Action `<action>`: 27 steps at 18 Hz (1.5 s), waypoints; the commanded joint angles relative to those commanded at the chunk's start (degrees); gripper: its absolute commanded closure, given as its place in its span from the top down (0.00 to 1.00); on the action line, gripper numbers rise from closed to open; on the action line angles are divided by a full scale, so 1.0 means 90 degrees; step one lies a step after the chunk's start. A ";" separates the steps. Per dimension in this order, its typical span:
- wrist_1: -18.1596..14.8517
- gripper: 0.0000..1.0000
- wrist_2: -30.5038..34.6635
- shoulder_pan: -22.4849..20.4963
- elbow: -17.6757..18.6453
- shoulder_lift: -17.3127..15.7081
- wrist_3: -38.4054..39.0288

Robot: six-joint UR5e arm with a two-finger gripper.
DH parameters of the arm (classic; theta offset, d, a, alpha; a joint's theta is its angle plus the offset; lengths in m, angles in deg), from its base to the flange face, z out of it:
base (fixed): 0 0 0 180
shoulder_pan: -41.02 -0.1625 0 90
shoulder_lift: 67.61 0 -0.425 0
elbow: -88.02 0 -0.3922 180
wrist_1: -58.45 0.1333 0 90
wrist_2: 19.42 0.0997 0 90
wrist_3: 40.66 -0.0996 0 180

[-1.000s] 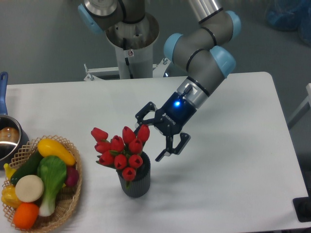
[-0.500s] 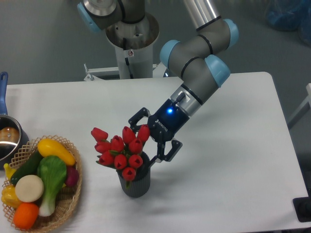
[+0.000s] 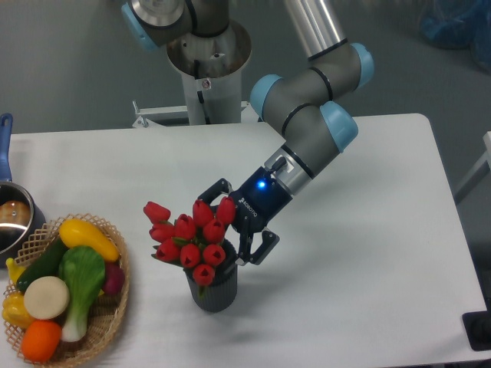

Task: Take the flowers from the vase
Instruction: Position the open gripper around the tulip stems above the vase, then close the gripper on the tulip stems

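Note:
The flowers (image 3: 189, 238), a bunch of red tulip buds with green leaves, stand in the dark grey ribbed vase (image 3: 212, 289) near the table's front middle. My gripper (image 3: 222, 224) comes in from the right and is open. One finger sits behind the bunch's upper right, the other by the vase's rim on the right. The rightmost buds lie between the fingers. The stems are hidden inside the vase.
A wicker basket (image 3: 107, 326) of toy vegetables sits at the front left. A metal pot (image 3: 11, 222) with a blue handle is at the left edge. The arm's base column (image 3: 207, 61) stands behind the table.
The gripper has moved left and slightly down, from beside the bunch to straddling its right side. It stays open. The flowers and vase have not moved.

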State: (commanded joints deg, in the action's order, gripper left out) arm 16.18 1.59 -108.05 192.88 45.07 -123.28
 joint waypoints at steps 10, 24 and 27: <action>0.0000 0.54 -0.0059 -0.0010 -0.0234 0.0175 0.0000; 0.0000 0.43 -0.0303 -0.0029 -0.0234 0.0098 0.0058; 0.0000 0.43 -0.0313 0.0010 -0.0156 -0.0243 0.0331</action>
State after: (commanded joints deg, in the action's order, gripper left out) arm 16.18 -1.22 -107.96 191.47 42.88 -120.30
